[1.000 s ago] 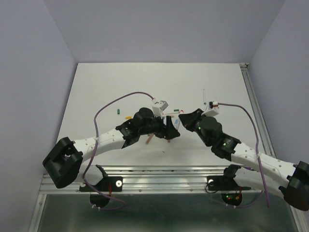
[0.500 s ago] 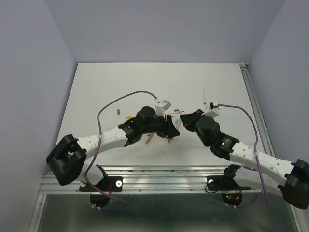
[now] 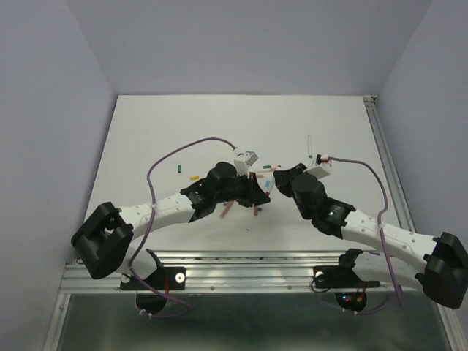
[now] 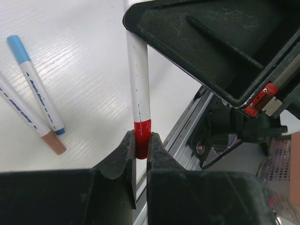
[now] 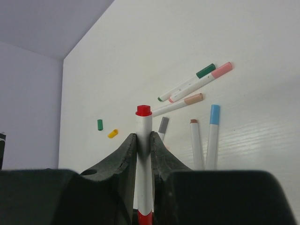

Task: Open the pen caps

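The left gripper (image 4: pixel 142 146) is clamped on the short red plastic cap (image 4: pixel 142 133) of a slim white plastic marker barrel (image 4: pixel 138 79), its two black fingers pressed against the cap's sides. The cap is seated on the barrel, red meeting white with no gap. The right gripper (image 5: pixel 143 140) is closed tight on the same barrel further along, and a small red end plug (image 5: pixel 143 110) stands clear above its fingertips. From above, the marker is held over the white table (image 3: pixel 183 124), near its middle, with both arms bent inward to it. In the right wrist view, a loose green cylindrical cap (image 5: pixel 100 124) and a loose yellow cylindrical cap (image 5: pixel 112 133) lie on the table left of the marker, near each other but not touching. Just right of the marker lies a short grey cap-like piece (image 5: pixel 163 125). Further right lie a brown-tipped white pen (image 5: pixel 194 140) and a blue-capped white pen (image 5: pixel 213 136), side by side. Beyond the marker, a green-capped pen (image 5: pixel 183 85), a pink-capped pen (image 5: pixel 197 83) and a tan-capped pen (image 5: pixel 173 106) lie close together.
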`<state>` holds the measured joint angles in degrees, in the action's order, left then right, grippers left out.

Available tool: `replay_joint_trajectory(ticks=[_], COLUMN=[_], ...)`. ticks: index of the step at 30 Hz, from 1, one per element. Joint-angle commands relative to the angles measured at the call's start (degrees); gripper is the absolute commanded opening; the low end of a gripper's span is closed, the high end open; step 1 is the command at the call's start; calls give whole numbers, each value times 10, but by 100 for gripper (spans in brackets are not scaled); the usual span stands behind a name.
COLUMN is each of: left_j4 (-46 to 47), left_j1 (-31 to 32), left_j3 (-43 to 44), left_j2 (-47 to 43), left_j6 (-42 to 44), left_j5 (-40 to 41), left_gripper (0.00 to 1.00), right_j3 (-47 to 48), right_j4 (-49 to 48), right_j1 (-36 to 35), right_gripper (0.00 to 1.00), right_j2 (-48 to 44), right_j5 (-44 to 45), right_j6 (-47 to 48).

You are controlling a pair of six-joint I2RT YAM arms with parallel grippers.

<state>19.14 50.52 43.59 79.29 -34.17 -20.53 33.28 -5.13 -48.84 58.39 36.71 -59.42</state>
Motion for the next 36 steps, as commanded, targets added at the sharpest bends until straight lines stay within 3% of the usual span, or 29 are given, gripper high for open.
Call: replay_joint_trajectory(ticks=[1, 4, 7, 11, 14, 17, 20, 22, 26, 29, 36], left_j4=[42, 49, 57, 71, 61, -20, -116, -180, -227, -283, -318], left_j1=[17, 54, 105, 164, 172, 170, 146, 95, -12, -66, -135], left_j3=[-25, -70, -115, -152, -168, -147, -89, -62, -44, -16, 32], left_j2=[-47, -74, -113, -147, -171, -189, -179, -171, -161, -129, -29], left_j6=[-32, -62, -105, -145, -168, -163, -143, -128, -92, -64, -30], left_j5=[6, 23, 68, 109, 128, 203, 267, 280, 289, 349, 422], left_gripper=[0, 0, 0, 0, 0, 0, 0, 0, 0, 0, 0], right_j3=[63, 121, 152, 192, 212, 220, 212, 194, 175, 172, 192], right_j4=[2, 34, -6, -38, -45, -20, 11, 12, 47, 60, 93], right_j1=[4, 30, 86, 166, 192, 204, 235, 257, 298, 333, 373], right_gripper=[1, 1, 1, 1, 1, 1, 1, 1, 1, 1, 1], right_j2=[35, 80, 123, 184, 205, 218, 228, 227, 231, 245, 319], right_j5=[112, 164, 173, 136, 95, 64, -3, -27, -58, -80, -80], right_j6=[24, 23, 54, 82, 103, 138, 156, 170, 178, 199, 226])
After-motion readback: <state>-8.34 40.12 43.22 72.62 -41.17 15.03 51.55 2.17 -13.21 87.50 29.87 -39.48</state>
